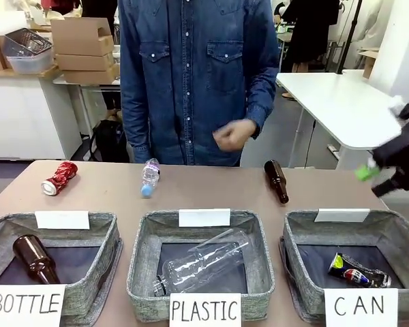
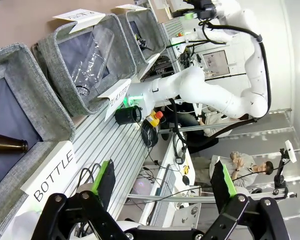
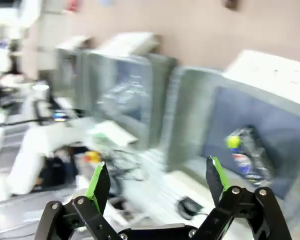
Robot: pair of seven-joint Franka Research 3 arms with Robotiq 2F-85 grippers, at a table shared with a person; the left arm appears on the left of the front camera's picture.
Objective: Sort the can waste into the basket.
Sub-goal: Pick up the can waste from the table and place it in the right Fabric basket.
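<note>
**Sorting half done**

We saw the crushed Pepsi can [image 1: 358, 272] lying inside the CAN basket [image 1: 395, 228] at the table's [image 1: 211, 187] near right corner. The red can [image 1: 59, 178] lay near its far left corner. The left gripper [image 2: 165, 182] and the right gripper [image 3: 157, 182] both gaped empty.

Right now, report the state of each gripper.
Left gripper: open, holding nothing.
Right gripper: open, holding nothing.

Open worktop [image 1: 211, 194] around the red can [image 1: 59, 178]; plastic bottle [image 1: 150, 177] lies near on its right, BOTTLE basket [image 1: 112, 238] walls the near side.
</note>
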